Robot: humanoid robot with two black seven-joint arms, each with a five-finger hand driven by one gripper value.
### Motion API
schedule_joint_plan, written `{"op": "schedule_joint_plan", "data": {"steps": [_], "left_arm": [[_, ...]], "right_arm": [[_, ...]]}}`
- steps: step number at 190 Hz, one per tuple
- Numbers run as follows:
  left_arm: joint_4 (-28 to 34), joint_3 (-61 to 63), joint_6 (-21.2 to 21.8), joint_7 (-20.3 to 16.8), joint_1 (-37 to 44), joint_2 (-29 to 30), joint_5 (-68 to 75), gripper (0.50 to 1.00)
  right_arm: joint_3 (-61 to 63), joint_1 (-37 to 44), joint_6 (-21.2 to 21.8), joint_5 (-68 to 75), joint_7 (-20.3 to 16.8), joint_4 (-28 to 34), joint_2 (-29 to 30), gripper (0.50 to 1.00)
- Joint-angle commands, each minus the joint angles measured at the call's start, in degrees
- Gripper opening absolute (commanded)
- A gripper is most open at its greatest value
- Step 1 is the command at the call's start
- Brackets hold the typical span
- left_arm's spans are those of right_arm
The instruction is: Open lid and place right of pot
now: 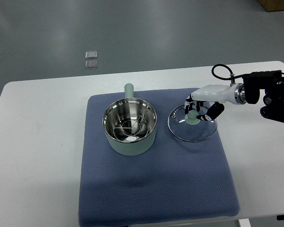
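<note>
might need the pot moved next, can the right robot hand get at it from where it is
Probably yes: the right robot hand sits at the lid's knob, beside the pot, with only bare blue mat between lid and pot.

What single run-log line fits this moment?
right hand: over knob, grip unclear | round glass lid: on blue mat, right of pale green steel pot | pot: open

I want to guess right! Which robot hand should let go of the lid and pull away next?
The right hand. Its fingers are around the knob of the glass lid, which already lies on the blue mat right of the open pot. No left hand is visible.
</note>
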Motion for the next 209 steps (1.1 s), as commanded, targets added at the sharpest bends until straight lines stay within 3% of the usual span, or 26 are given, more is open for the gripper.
{"op": "schedule_joint_plan", "data": {"steps": [1,14,31,58,99,106,116,117,137,158,168,169,179,190,191,209], "left_arm": [[-0.1,0.0,0.0,0.0,0.0,0.0,0.0,1.000],[-0.2,0.0,0.0,0.0,0.0,0.0,0.0,1.000],[-0.3,0.0,0.0,0.0,0.0,0.0,0.0,1.000],[-0.3,0.0,0.0,0.0,0.0,0.0,0.0,1.000],[-0.3,0.0,0.0,0.0,0.0,0.0,0.0,1.000],[-0.4,0.0,0.0,-0.1,0.0,0.0,0.1,1.000],[-0.4,0.0,0.0,-0.1,0.0,0.0,0.1,1.000],[-0.5,0.0,0.0,-0.1,0.0,0.0,0.1,1.000],[-0.4,0.0,0.0,0.0,0.0,0.0,0.0,1.000],[-0.5,0.0,0.0,0.0,0.0,0.0,0.1,1.000],[-0.5,0.0,0.0,0.0,0.0,0.0,0.1,1.000],[-0.5,0.1,0.0,0.0,0.0,0.0,0.1,1.000],[-0.5,0.1,0.0,0.0,0.0,0.0,0.1,1.000],[-0.5,0.1,0.0,0.0,0.0,0.0,0.1,1.000],[-0.5,0.1,0.0,0.0,0.0,0.0,0.1,1.000],[-0.6,0.1,0.0,0.0,0.0,0.0,0.1,1.000]], "right_arm": [[0.0,-0.3,-0.8,0.1,0.0,-0.1,0.0,0.697],[0.1,-0.4,-0.8,0.2,0.0,-0.2,0.0,0.815],[0.1,-0.4,-0.7,0.6,0.0,-0.2,-0.1,0.928],[1.7,1.1,-0.4,1.3,0.1,-0.2,-0.9,0.930],[14.2,1.3,1.4,6.7,0.1,-2.3,-2.2,0.930],[22.0,-2.9,1.9,17.0,0.1,-4.4,-1.0,0.930],[22.0,-2.9,1.9,17.0,0.1,-4.4,-1.0,0.930],[27.4,-6.6,2.0,25.6,0.0,-5.0,0.5,0.930],[36.9,-12.7,1.2,40.3,-0.5,-6.8,5.5,0.930],[44.7,-17.0,0.8,49.7,-0.5,-12.3,11.2,0.930],[44.7,-17.0,0.8,49.7,-0.5,-12.3,11.2,0.930],[49.3,-18.8,1.4,54.1,-0.5,-16.2,14.0,0.930],[53.7,-20.7,2.2,58.3,-0.4,-19.5,16.5,0.930],[53.7,-20.7,2.2,58.4,-0.4,-19.6,16.5,0.930],[57.7,-22.5,3.1,61.8,0.0,-22.1,18.6,0.930],[63.4,-25.0,6.1,66.4,0.1,-25.0,21.1,0.932]]}}
